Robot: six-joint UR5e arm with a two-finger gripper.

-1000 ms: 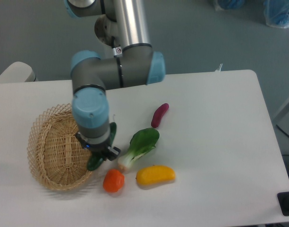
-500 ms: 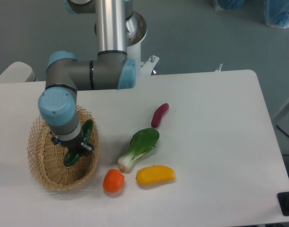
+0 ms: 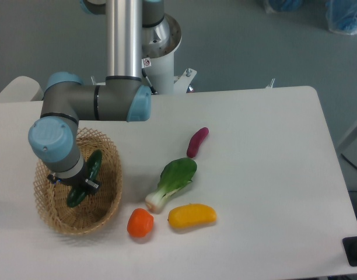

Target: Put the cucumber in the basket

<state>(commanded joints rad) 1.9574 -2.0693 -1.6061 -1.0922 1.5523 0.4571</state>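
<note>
The dark green cucumber (image 3: pixel 92 166) hangs over the inside of the tan wicker basket (image 3: pixel 108 192) at the table's left side. My gripper (image 3: pixel 78 185) is shut on the cucumber's middle, with its two ends sticking out above and below the fingers. The wrist hides the fingers themselves. I cannot tell whether the cucumber touches the basket floor.
To the right of the basket lie a bok choy (image 3: pixel 174 181), an orange tomato (image 3: pixel 140 223), a yellow pepper (image 3: pixel 192 215) and a purple eggplant (image 3: pixel 197 142). My arm's base (image 3: pixel 158 44) stands at the table's back edge.
My gripper has carried the cucumber leftward, from the basket's right rim to over the basket's middle. The other vegetables have not moved.
</note>
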